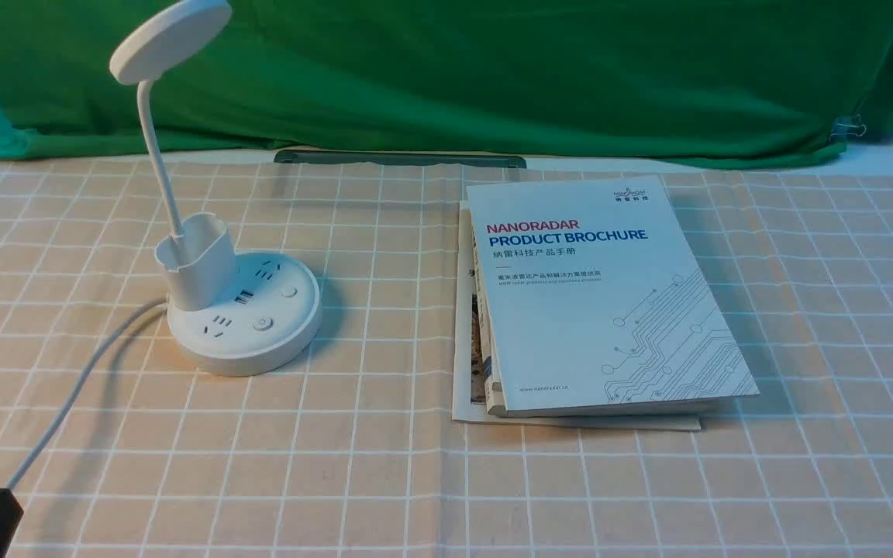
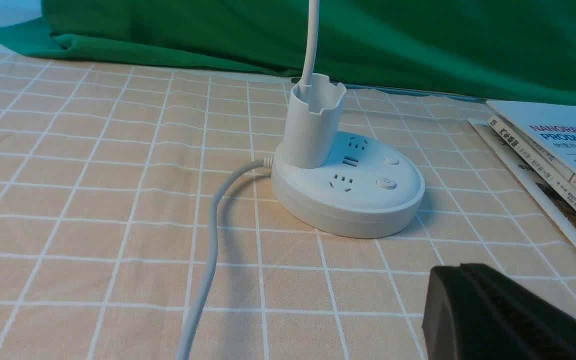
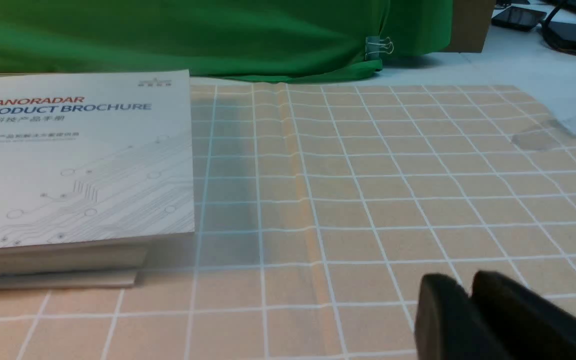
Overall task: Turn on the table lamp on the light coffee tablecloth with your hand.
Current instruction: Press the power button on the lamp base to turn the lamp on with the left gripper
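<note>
Beyond the front view's frame, the right pincer shows, partly open.

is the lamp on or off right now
Off, it seems: the disc head of the table lamp shows no glow, and no bright pool lies on the light coffee tablecloth below.

The place looked like a staged lab bench: a green cloth backdrop hung behind the brochure stack, fastened by a binder clip to the stack's right, and a checked tablecloth lay under it.
</note>
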Controlling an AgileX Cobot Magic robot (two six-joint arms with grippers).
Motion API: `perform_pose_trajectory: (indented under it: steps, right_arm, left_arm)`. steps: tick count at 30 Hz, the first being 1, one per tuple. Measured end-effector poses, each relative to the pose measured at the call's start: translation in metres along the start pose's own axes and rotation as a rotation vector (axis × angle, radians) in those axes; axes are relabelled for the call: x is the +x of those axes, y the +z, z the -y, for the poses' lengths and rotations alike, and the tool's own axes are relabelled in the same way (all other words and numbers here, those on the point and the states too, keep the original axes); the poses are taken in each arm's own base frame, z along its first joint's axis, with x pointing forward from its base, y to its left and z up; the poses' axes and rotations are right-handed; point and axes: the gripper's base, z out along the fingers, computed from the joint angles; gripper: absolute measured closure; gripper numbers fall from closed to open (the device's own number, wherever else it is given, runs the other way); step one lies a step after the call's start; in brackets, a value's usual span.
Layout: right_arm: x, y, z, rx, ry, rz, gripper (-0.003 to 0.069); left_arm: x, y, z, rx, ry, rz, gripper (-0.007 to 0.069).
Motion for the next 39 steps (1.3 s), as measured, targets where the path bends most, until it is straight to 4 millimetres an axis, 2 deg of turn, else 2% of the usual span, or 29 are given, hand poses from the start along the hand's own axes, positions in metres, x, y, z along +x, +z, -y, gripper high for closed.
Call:
perform_pose_trajectory:
  steps: [33, 39]
  right_arm:
    - [0.0000, 0.0000, 0.0000, 0.000, 0.001, 0.000, 0.0443]
    - [0.0000, 0.0000, 0.0000, 0.000, 0.001, 0.000, 0.0440]
  left_arm:
    - [-0.0001, 0.0000, -0.0001, -0.001, 0.011, 0.001, 0.0622]
    - [-0.0079, -0.0003, -0.0009, -0.013, 0.058, 0.087, 0.0622]
